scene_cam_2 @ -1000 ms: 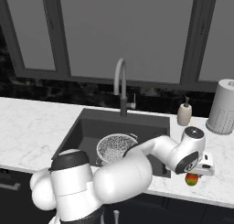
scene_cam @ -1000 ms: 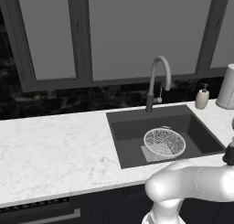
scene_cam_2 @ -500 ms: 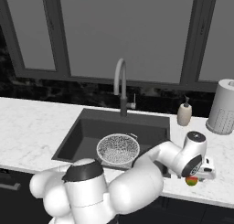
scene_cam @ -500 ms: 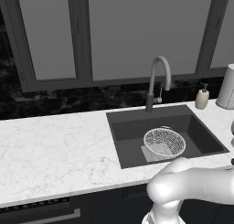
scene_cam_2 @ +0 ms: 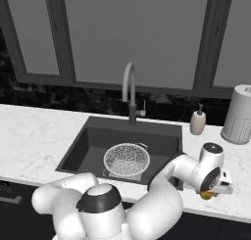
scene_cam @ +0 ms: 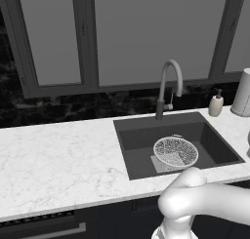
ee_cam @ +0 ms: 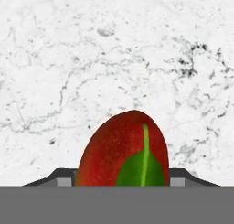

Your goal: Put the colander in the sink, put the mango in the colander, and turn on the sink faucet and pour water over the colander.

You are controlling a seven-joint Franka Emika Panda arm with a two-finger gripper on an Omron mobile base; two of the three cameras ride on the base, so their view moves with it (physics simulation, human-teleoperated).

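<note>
Pincer state: my pincer (ee_cam: 122,184) has a finger on each side of the mango (ee_cam: 122,150); the dark tips stand at its two flanks right against the skin, but I cannot tell whether they are pressing or only flanking it.
Mango: it lies on the white marble bench (ee_cam: 114,58), to the right of the sink (scene_cam_2: 93,146), near the bench's front edge; in the right base view a sliver of it (scene_cam_2: 206,195) peeps out under my hand.
Colander: it already sits in the sink (scene_cam: 215,145), mesh bowl (scene_cam: 176,152) upright on the basin floor, in front of the faucet (scene_cam: 168,87).
Risk, slip: the fruit is rounded and smooth, so I judge that fingers landing off its widest part could squeeze it out and send it rolling.
Risk, edge: with the mango so near the front of the bench, a roll forward could drop it to the floor.
Risk, carry: a weak hold could let it fall short of the colander (scene_cam_2: 126,159) on the way across the sink rim.
Hidden, contact: the finger pads and the mango's lower end are cut off at the bottom of the hand view.
Hidden, fruit: my wrist covers most of the mango in the right base view.
Hard to read: the faucet's small side lever (scene_cam_2: 143,113) is too tiny to tell its position; I see no water.
</note>
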